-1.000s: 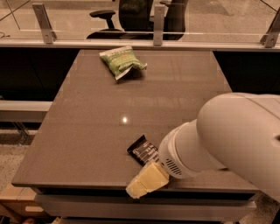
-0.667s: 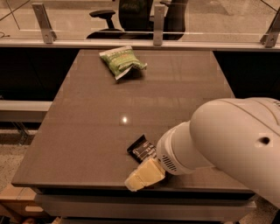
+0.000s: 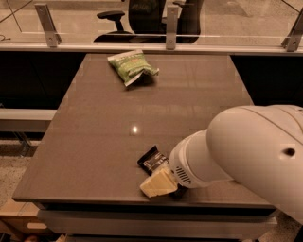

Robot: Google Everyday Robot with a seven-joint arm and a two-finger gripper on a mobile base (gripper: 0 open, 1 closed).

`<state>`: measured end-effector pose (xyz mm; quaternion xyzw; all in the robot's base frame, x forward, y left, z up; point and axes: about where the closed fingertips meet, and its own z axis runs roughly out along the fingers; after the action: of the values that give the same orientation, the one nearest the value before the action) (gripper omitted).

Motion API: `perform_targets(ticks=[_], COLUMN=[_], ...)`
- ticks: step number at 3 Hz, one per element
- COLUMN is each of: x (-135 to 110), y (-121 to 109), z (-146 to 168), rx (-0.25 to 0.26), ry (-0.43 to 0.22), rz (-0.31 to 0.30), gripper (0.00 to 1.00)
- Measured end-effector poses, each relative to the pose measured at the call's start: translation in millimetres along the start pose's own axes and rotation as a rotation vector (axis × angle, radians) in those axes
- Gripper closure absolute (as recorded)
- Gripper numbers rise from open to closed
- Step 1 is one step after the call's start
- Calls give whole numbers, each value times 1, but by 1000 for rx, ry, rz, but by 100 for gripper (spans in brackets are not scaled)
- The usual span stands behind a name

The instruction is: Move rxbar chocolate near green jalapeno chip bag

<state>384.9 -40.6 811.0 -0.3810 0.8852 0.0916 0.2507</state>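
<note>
The rxbar chocolate (image 3: 151, 159) lies well apart from the green jalapeno chip bag (image 3: 131, 66) — the gripper (image 3: 158, 184) is right at the bar. Whether the gripper is clamped on it, I cannot tell.

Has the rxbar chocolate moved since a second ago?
No. The rxbar chocolate lies just as far from the table front edge as before; the claw is at its near end.

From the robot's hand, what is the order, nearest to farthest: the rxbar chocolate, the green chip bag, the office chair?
The hand is over the table's near edge.
1. rxbar chocolate, right beside it.
2. green jalapeno chip bag, far end.
3. office chair, beyond the table.
</note>
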Motion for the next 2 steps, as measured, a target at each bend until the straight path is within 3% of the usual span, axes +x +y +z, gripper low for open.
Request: perform_targets(ticks=[2], x=[-5], y=[0], z=[-9], rx=[0], ry=[0], rz=[0], gripper=[87])
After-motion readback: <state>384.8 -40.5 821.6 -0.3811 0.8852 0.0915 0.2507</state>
